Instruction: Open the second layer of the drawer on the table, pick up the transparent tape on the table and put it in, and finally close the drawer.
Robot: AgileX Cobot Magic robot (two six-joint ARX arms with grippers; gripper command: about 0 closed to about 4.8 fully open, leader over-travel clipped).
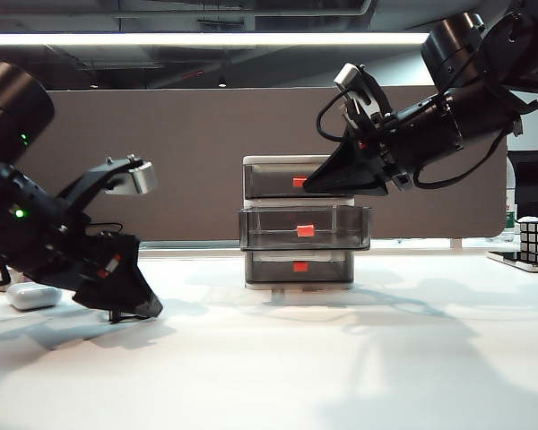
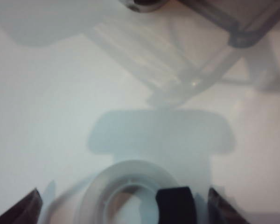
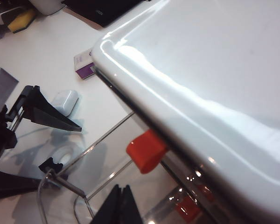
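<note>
Left gripper (image 2: 123, 205): seen spread wide, lowered to the table in front of and to the left of the drawer (image 1: 298, 221), its fingers set either side of the transparent tape (image 2: 130, 193); nothing is pinched yet, so the pose is judged a setup for closing on the roll.
Transparent tape: lying flat on the table (image 1: 341, 358), in front of and left of the drawer, between the open fingers; contact with them cannot be told.
Second layer (image 1: 305, 228): found pulled out from the drawer's frame, red-orange tab forward, judged left open to receive the tape.
Right gripper (image 1: 316, 185): its tips are seen pressed together, empty, held at the drawer's top tier just beside that tier's tab (image 3: 146, 150), judged parked clear of the opened layer.
White rounded case (image 1: 33, 295): left of the drawer, beyond the left arm, untouched.
Surface: plain white, glossy, marked by soft shadows of both arms.
Room: a grey partition stands behind the drawer; a puzzle cube (image 1: 537, 239) sits far to its right.
</note>
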